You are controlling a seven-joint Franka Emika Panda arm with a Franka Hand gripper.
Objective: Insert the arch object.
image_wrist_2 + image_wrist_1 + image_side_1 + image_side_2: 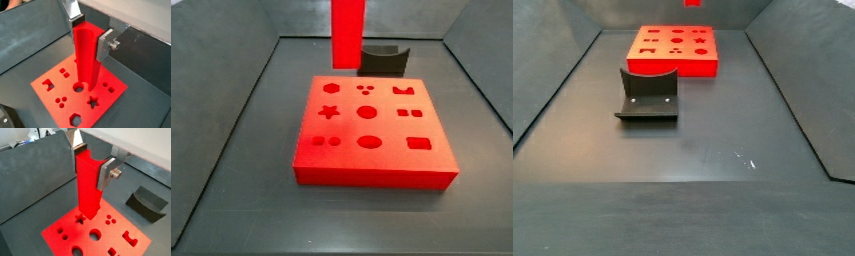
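We are holding the arch object [87,183] upright between the two silver plates of the gripper [91,159]; the jaws are closing on its upper part from both sides, as both wrist views show, and the bar is hanging clear above the red board [60,230]. In a side view the bar [348,33] is reaching down toward the board's far edge [372,172], with its lower end well above the surface; the gripper itself is out of frame there.

As we are judging it, pickup and carry are done; lining up with a matching cut-out and lowering are still left, and no part of the bar is sitting in a hole yet.

Counting from left to right in that side view: one red bar; one red board, carrying about a dozen cut-outs in three rows, among them a star [329,112] and a large circle [368,141]; one dark grey block [382,60] with a curved notch, standing just behind the board; one gripper, seen only from the wrist.
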